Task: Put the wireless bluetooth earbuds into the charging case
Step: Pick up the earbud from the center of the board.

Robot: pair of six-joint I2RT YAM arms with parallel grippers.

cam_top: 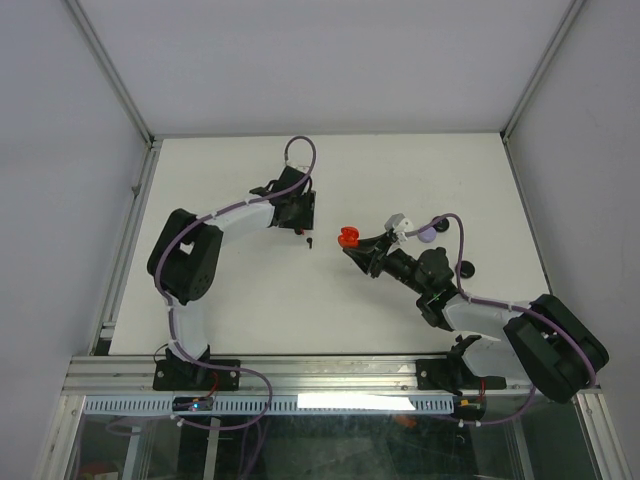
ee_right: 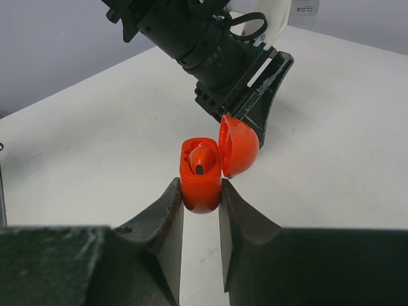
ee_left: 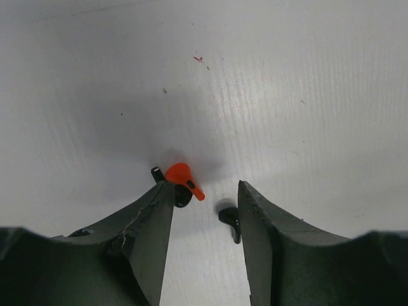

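Right wrist view: I find the right gripper point(ee_right: 199, 186) pinching the orange charging case point(ee_right: 201, 195) by its lower body. The lid point(ee_right: 240, 145) stands hinged open to one side, and a seated earbud point(ee_right: 200, 159), also orange, sits inside. In the left wrist view, the left gripper point(ee_left: 206, 189) has its fingers apart and clamps nothing. A loose orange earbud point(ee_left: 183, 176) lies on the table point(ee_left: 287, 95) at one fingertip; I cannot tell whether they touch. A black earbud point(ee_left: 229, 218) lies close against the other finger's inner face.
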